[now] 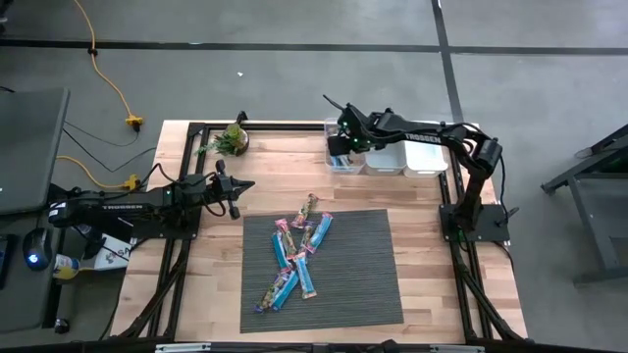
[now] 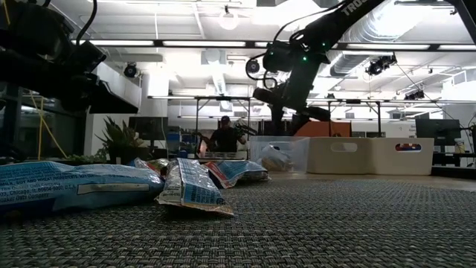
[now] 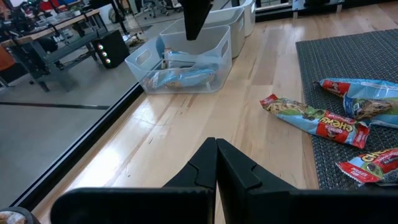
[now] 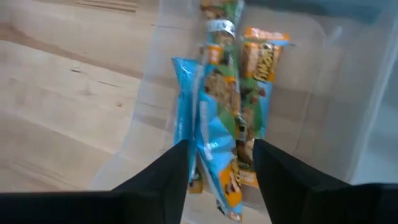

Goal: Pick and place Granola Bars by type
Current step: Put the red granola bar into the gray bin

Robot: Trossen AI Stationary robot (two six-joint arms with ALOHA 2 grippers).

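Granola bars (image 1: pixel 297 257) lie scattered on the grey mat (image 1: pixel 363 284) mid-table, light, crinkly, slippery packets best pinched across the narrow middle. Over the clear bin (image 1: pixel 343 159) at the table's far edge the right hand (image 4: pixel 214 163) hangs with fingers parted, empty, directly above blue-wrapped bars (image 4: pixel 211 134) already dropped inside. Beside the mat waits the left hand (image 3: pixel 216 163), closed on nothing.
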